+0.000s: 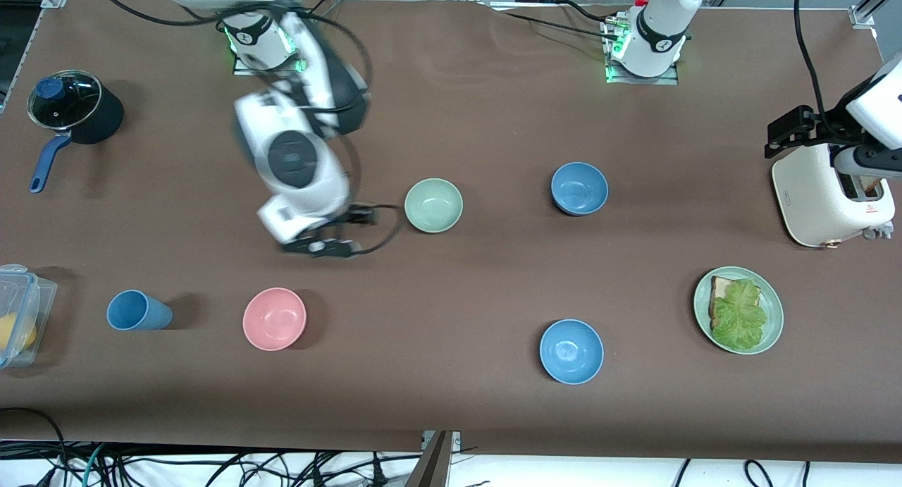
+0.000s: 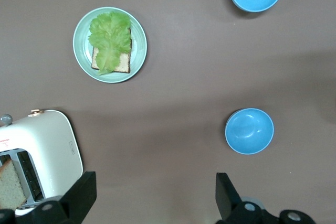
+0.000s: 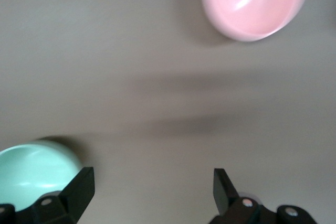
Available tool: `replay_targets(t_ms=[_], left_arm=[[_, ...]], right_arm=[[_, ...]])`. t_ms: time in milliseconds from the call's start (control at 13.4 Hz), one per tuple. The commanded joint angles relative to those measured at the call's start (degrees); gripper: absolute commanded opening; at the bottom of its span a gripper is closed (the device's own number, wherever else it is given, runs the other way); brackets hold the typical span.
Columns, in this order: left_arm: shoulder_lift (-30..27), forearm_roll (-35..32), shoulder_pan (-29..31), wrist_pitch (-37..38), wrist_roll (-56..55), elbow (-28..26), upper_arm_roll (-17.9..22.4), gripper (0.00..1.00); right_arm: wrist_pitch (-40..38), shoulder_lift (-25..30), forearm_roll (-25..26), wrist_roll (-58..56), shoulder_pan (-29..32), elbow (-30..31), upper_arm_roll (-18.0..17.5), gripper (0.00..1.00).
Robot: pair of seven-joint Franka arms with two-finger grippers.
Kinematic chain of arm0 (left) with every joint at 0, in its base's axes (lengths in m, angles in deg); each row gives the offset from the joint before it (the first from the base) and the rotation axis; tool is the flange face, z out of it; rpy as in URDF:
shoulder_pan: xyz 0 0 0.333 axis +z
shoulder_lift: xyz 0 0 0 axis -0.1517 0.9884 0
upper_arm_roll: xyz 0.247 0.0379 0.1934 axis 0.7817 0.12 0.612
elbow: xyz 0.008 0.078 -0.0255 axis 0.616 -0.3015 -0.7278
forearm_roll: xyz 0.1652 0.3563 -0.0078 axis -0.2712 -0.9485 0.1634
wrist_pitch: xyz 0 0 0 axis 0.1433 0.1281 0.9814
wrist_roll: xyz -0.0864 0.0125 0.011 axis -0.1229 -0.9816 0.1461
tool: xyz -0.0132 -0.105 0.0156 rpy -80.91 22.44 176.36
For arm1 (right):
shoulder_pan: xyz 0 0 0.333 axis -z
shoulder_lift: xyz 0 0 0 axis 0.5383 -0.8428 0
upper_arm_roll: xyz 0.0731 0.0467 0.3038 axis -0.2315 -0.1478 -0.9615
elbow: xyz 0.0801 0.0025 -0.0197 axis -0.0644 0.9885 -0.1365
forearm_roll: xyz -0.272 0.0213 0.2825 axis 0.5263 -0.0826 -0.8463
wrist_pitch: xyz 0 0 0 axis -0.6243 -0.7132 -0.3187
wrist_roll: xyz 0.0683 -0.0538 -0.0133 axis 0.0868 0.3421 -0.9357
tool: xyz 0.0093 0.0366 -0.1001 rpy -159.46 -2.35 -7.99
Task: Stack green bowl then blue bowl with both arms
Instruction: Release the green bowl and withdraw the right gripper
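The green bowl [image 1: 433,205] stands upright mid-table, with nothing in it. One blue bowl [image 1: 579,189] sits beside it toward the left arm's end, and a second blue bowl [image 1: 571,351] lies nearer the front camera. My right gripper [image 1: 344,232] hovers open over bare table just beside the green bowl, toward the right arm's end; the right wrist view shows the green bowl [image 3: 31,169] by one finger, nothing between the jaws. My left gripper [image 2: 156,192] hangs open and high above the toaster, holding nothing; both blue bowls [image 2: 249,130] show in its view.
A white toaster [image 1: 831,191] and a green plate [image 1: 771,318] with bread and lettuce are at the left arm's end. A pink bowl [image 1: 274,318], blue cup [image 1: 137,311], lidded pot [image 1: 70,110] and plastic container [image 1: 17,314] are toward the right arm's end.
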Motion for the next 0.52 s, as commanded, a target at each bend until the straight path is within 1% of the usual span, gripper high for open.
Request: replay_targets(t_ms=[0, 149, 223, 297, 372, 446], left_arm=[[0.0, 3.8, 0.2, 0.5, 0.1, -1.7, -0.2, 1.0], [0.0, 3.9, -0.3, 0.0, -0.3, -2.7, -0.3, 1.0], [0.0, 4.0, -0.4, -0.2, -1.5, -3.3, -1.1, 1.0], [-0.1, 4.0, -0.2, -1.0, -3.1, -4.4, -2.8, 1.0], [-0.1, 4.0, -0.2, -2.1, -5.0, -5.7, -3.5, 1.0], [-0.2, 3.9, -0.2, -3.7, -6.1, -7.6, -4.7, 1.0]], right_arm=[[-1.7, 3.9, -0.3, -9.5, 0.0, 0.7, 6.5, 1.0], [-4.5, 5.9, -0.3, -13.1, 0.0, 0.7, 10.3, 1.0], [-5.4, 6.7, -0.3, -16.0, 0.0, 0.7, 12.1, 1.0], [-6.4, 7.9, -0.3, -19.5, 0.6, 0.7, 14.1, 1.0], [-7.1, 8.1, -0.6, -22.1, 1.5, 0.5, 15.0, 1.0], [-7.8, 9.3, -2.0, -23.2, 3.5, 0.6, 15.1, 1.0]])
